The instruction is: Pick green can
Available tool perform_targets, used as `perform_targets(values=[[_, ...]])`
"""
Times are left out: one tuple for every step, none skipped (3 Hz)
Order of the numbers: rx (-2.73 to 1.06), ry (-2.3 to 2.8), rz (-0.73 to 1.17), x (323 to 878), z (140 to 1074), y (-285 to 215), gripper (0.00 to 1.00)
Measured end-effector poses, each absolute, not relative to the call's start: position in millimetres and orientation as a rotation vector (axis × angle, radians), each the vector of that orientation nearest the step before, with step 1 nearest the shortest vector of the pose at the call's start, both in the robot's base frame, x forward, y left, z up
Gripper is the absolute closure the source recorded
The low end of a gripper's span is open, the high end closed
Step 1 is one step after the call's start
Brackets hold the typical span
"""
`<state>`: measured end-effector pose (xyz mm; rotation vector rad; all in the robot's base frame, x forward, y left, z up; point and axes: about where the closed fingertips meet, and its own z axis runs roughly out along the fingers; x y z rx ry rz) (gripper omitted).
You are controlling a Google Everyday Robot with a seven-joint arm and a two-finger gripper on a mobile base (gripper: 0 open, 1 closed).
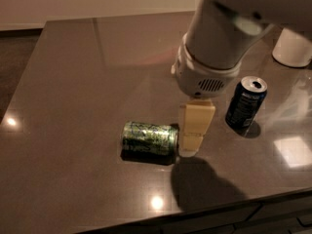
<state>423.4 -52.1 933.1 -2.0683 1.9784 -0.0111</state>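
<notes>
The green can point(149, 138) lies on its side on the dark, glossy table point(73, 82), a little near of the middle, with its long axis running left to right and its patterned light green and silver label facing up. The gripper point(190, 147) hangs pointing down just beside the can's right end, its pale beige tip low over the tabletop. From this angle it shows as a single beige slab, so I cannot tell whether it is open or closed, nor whether it touches the can or merely stands close by it. It holds nothing that can be seen. Above it, the thick white arm point(219, 48) comes in from the far right and fills the upper right of the view, with a vented white housing just above the beige part. Its shadow point(207, 184) falls on the table near and to the right of the gripper. A dark blue can point(246, 105) with white lettering stands upright to the right of the gripper, apart from it, its top opened. At the far right edge of the table sits a white rounded object point(292, 48), partly cut off by the arm.
</notes>
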Motion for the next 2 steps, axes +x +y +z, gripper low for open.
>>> perform_targets(values=[[-2.173, 1.969, -0.022, 417, 897, -24, 0.0], [-2.252, 1.967, -0.019, 407, 869, -6, 0.0]])
